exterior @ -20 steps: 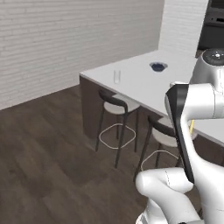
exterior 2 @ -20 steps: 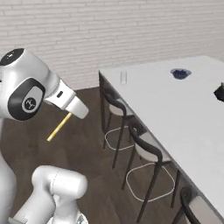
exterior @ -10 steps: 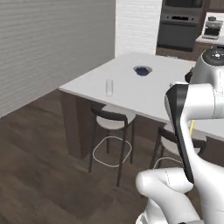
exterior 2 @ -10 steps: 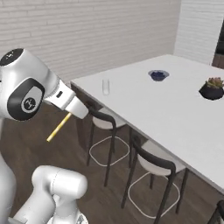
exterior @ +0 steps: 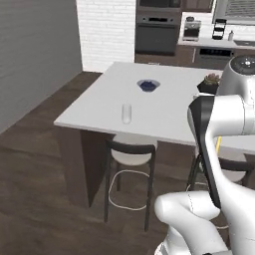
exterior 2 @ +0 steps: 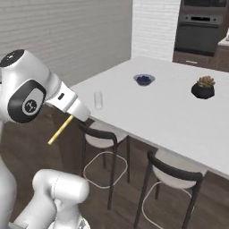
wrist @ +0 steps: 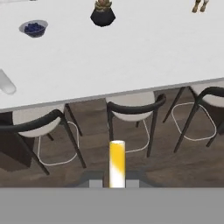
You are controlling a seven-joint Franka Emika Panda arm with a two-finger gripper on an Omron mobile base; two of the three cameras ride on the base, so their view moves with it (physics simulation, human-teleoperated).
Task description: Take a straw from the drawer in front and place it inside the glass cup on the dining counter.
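Note:
My gripper [exterior 2: 77, 117] is shut on the straw [exterior 2: 60, 130], a thin yellow stick that slants down and left from the hand, well short of the counter's near edge. In the hand view the straw [wrist: 117, 164] rises between the fingertips of the gripper [wrist: 116, 179]. A short yellow piece of the straw [exterior: 217, 147] shows beside the arm. The glass cup [exterior 2: 98, 100] stands upright near the front corner of the white dining counter [exterior 2: 170, 112]. The same glass cup [exterior: 126, 113] is empty, and it also sits at the far left as glass cup [wrist: 5, 83]. The drawer is out of view.
A small bowl [exterior 2: 144, 79] with dark contents and a potted plant [exterior 2: 203, 87] stand farther back on the counter. Dark-backed stools [exterior 2: 105, 138] are tucked under its near edge. An oven wall [exterior: 157, 32] stands behind, and dark wooden floor lies to the left.
The whole picture has shifted as the base moved: the dining counter now lies nearer and more square in front. The gripper holds the straw the same way.

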